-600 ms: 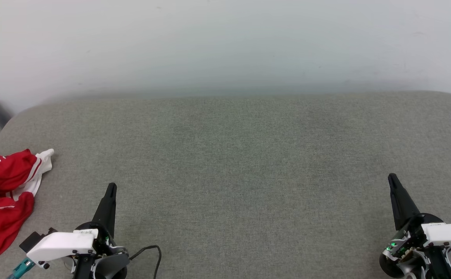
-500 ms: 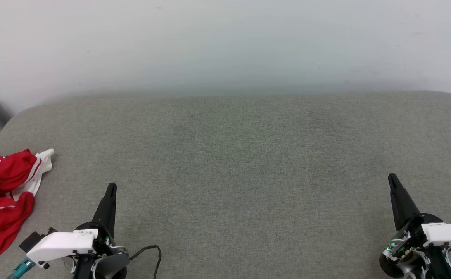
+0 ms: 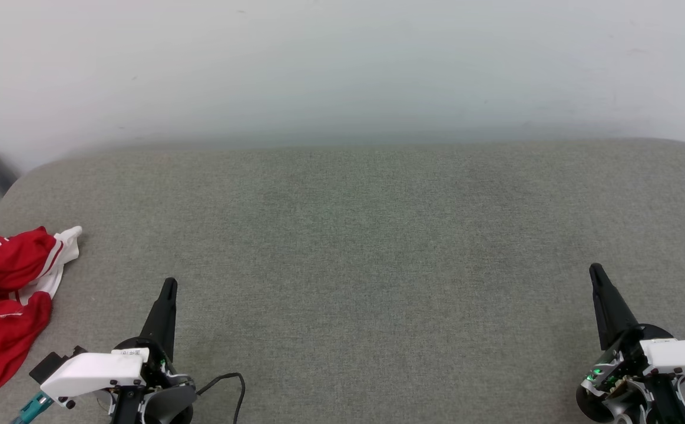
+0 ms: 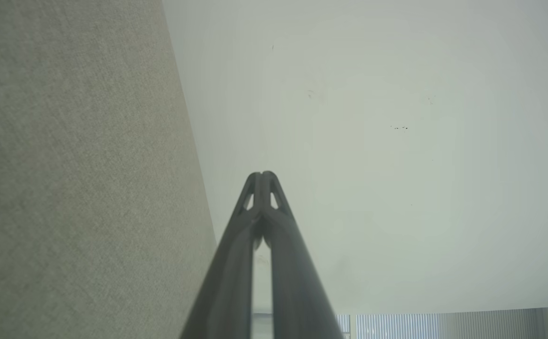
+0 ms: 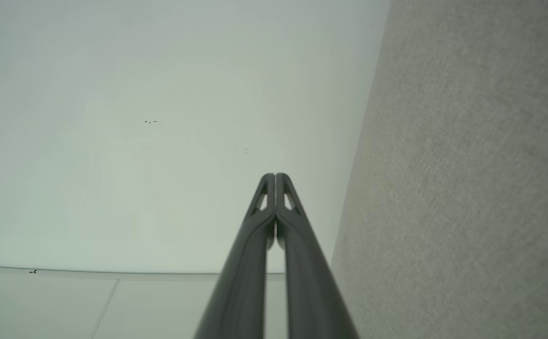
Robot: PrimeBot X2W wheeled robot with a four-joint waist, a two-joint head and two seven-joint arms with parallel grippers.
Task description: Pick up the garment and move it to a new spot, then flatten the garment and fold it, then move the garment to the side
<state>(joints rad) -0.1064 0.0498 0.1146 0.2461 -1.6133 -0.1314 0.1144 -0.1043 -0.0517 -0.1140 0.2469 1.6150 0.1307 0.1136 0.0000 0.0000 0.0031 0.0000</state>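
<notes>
At the far left edge of the grey fabric-covered surface (image 3: pixel 348 265), the garment (image 3: pixel 0 306) lies in a crumpled heap, partly cut off by the side of the head view. It is a red jersey shirt. One white sleeve (image 3: pixel 66 244) with red stripes along its seam pokes out at the heap's upper right, and a scrap of black, white-outlined lettering shows at its upper left. My left gripper (image 3: pixel 168 287) sits at the lower left of the head view, near the heap's right side but apart from it, its two dark fingers clenched together on nothing. My right gripper (image 3: pixel 595 272) sits at the lower right, well apart from the garment, likewise clenched and empty. I judge the shirt to be light, soft and limp: it should sag and drape from wherever I lift it, and it is not fragile. The knit looks smooth, so a shallow pinch on a single layer could slip. The folds are bunched, so one pinch may gather several layers at once. For the first lift, the raised red fold on the heap's near right side looks like the easiest hold for my left gripper, once its fingers part. The striped sleeve seam would be a firmer, thicker place. Hem and shoulders are hidden within the heap.
</notes>
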